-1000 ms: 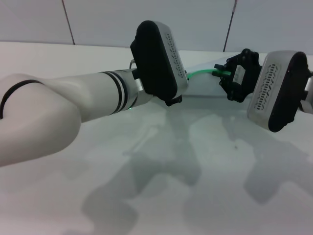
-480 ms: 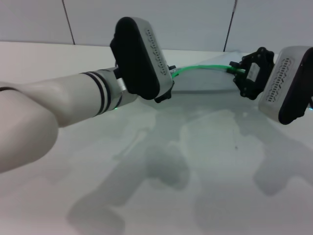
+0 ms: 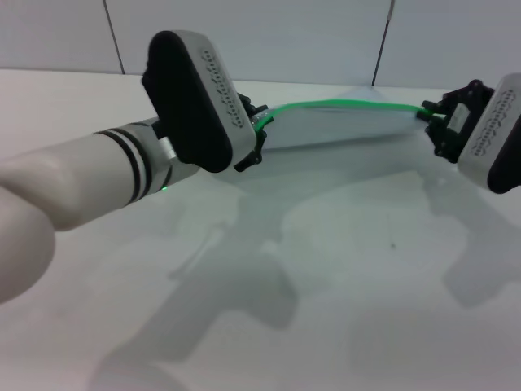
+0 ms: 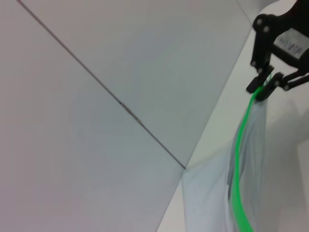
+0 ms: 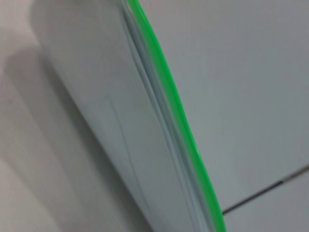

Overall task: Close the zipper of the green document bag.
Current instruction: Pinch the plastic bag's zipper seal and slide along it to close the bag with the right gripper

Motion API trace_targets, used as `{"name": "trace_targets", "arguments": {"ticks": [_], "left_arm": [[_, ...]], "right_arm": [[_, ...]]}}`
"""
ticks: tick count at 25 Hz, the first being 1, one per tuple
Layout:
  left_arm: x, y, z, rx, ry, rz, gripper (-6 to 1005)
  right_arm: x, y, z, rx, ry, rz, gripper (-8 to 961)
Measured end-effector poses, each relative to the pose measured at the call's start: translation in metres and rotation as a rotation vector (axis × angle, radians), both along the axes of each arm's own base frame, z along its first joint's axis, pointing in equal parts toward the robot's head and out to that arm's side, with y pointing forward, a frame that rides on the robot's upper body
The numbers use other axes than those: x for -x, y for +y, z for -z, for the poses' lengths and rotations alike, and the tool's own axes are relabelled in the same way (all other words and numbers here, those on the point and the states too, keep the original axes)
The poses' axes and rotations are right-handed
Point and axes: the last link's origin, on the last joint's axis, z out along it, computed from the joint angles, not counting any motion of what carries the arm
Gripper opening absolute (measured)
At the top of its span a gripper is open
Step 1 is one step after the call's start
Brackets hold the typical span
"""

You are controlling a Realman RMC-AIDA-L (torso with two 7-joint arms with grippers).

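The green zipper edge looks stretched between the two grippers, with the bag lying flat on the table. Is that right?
Not quite. The zipper is stretched between the left gripper and the right gripper, but the green document bag is not flat: the head view shows it held up, hanging below the zipper above the table.

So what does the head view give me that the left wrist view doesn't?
Only the head view shows the left gripper at one end of the zipper, plus the table under the raised green document bag. Only the left wrist view shows the right gripper's fingertips pinched on the strip's far end up close. Both show the right gripper, the green strip and the bag.
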Motion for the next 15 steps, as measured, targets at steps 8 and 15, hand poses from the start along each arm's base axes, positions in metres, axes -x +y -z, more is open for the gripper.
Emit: {"name": "trace_targets", "arguments": {"ticks": [8, 15], "left_arm": [[0.012, -0.007, -0.014, -0.048, 0.005, -0.031, 55], [0.013, -0.008, -0.013, -0.044, 0.007, -0.036, 55]], "right_arm": [[-0.015, 0.007, -0.015, -0.062, 0.010, 0.051, 82], [-0.019, 0.009, -0.021, -0.093, 0.006, 0.061, 87]]}}
